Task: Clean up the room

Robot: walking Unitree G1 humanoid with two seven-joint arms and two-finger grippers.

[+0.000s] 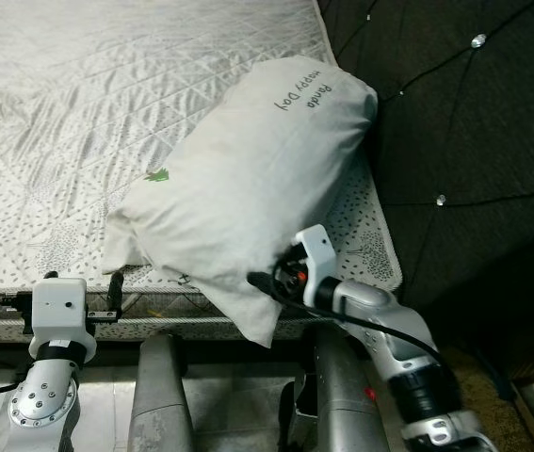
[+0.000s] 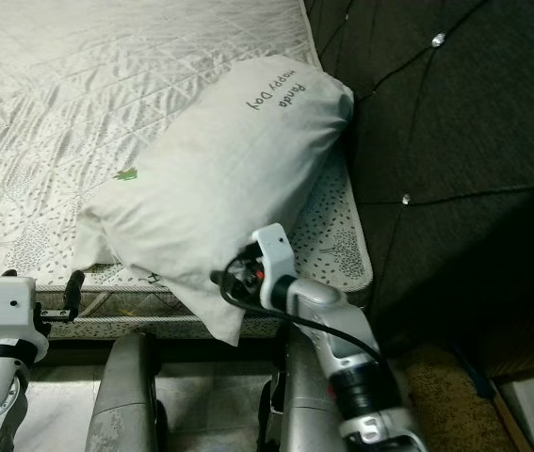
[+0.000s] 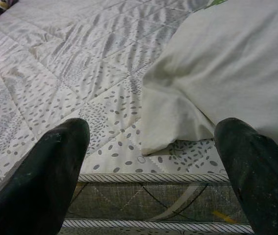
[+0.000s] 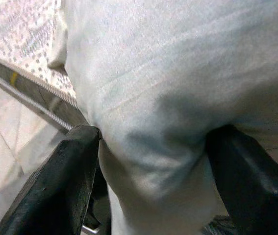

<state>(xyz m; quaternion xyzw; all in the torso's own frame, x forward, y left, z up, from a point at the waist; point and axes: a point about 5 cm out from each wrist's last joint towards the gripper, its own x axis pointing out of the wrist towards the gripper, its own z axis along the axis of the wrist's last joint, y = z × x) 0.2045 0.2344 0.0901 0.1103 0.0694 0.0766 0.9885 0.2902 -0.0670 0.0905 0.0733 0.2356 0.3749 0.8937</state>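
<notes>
Nearest to you, at 5 o'clock in the head views: your right gripper (image 4: 148, 181), black fingers (image 4: 55, 186) spread around a bulge of the pillow's lower corner, cloth pressed between them.

Item: mattress (image 1: 106, 104), white quilted cover with a grey leaf-speckle print, running from 9 to 12 o'clock. Its corded front edge (image 3: 143, 177) runs across in front of you, with pale floor (image 4: 6, 161) below it.

Item: headboard (image 1: 474, 141), dark tufted upholstery with shiny studs, from 1 to 4 o'clock, meeting the mattress's right edge.

Item: pillow (image 1: 248, 179), off-white, lying diagonally on the mattress's near right corner, top end against the headboard, bottom corner hanging over the front edge. Printed on it, upside down to you: "Panda Happy Day" (image 1: 312, 92); a small green mark (image 1: 157, 174) near its left side.

Item: your left gripper (image 3: 148, 161), at 7 o'clock, fingers wide apart and holding nothing, level with the mattress edge just beside the pillow's left corner.
</notes>
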